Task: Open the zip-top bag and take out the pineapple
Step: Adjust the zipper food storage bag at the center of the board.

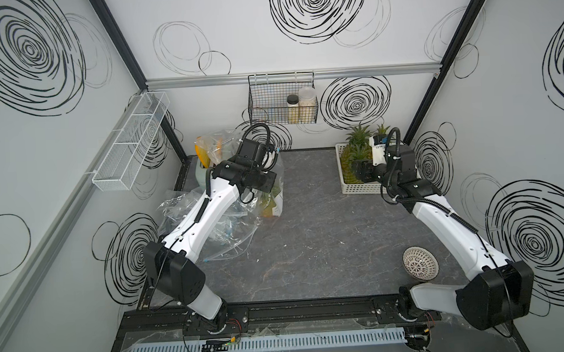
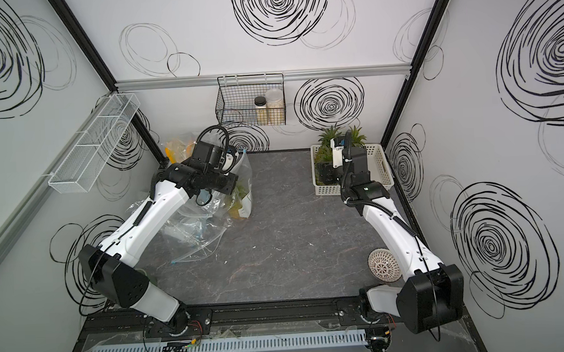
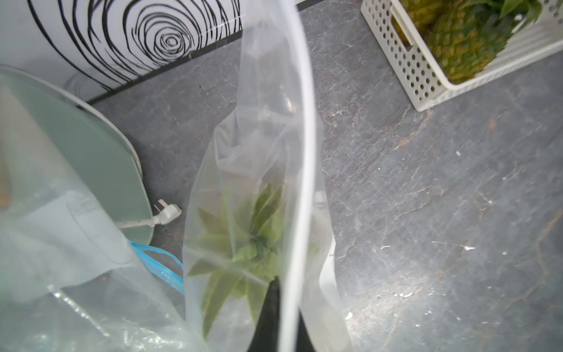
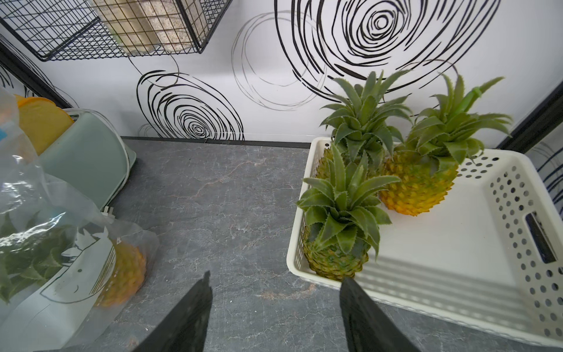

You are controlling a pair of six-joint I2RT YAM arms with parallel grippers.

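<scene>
There are four pineapples. One pineapple [image 3: 246, 243] sits inside the single upright zip-top bag [image 3: 274, 122], at lower centre of the left wrist view. Three loose pineapples [image 4: 338, 243] stand in the one white basket [image 4: 518, 213], at right in the right wrist view.

Two jars [image 1: 292, 108] share the black wire basket [image 1: 264, 108], upper middle in both top views.

The left gripper [image 3: 283, 301] is clenched on the bag's upper edge. The right gripper [image 4: 275, 275] is released, its jaws apart over bare tabletop [image 4: 228, 198] just beside the white basket.

Only the top views show the perforated white dome [image 1: 420, 263] at lower right. Both wrist views show a white plug [image 3: 167, 213]. Only the left wrist view lacks the bagged fruit's yellow body.
</scene>
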